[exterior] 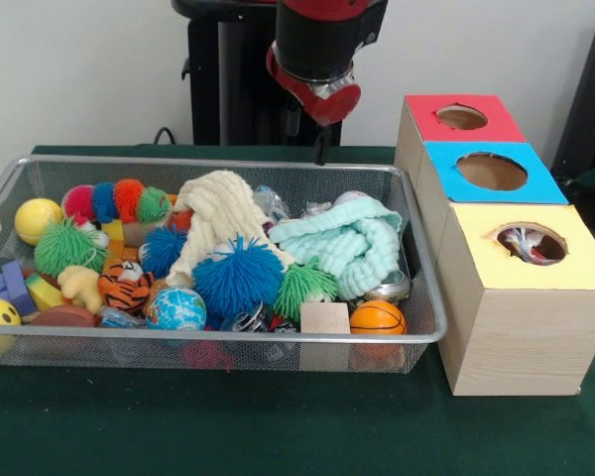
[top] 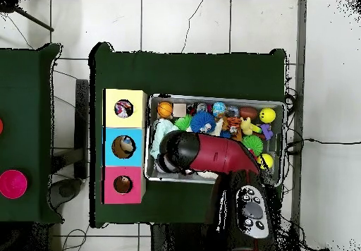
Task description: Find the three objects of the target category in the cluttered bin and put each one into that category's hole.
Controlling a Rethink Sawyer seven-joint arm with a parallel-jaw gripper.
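Nearest, polka-dot cloth [exterior: 529, 244] shows inside the yellow box's hole [exterior: 532, 242]. In the bin [exterior: 228, 337], the cream cloth [exterior: 218, 213] drapes over toys. Behind, the arm hangs vertical above the far rim; the gripper [exterior: 320, 149] points down, its opening unreadable.

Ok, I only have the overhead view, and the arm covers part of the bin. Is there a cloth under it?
Observer: Yes. In the front view a cream waffle cloth lies draped over the toys in the wire bin.
Operator: Is the gripper touching it?
Observer: No. The gripper hangs at the bin's far rim, clear of the cloth.
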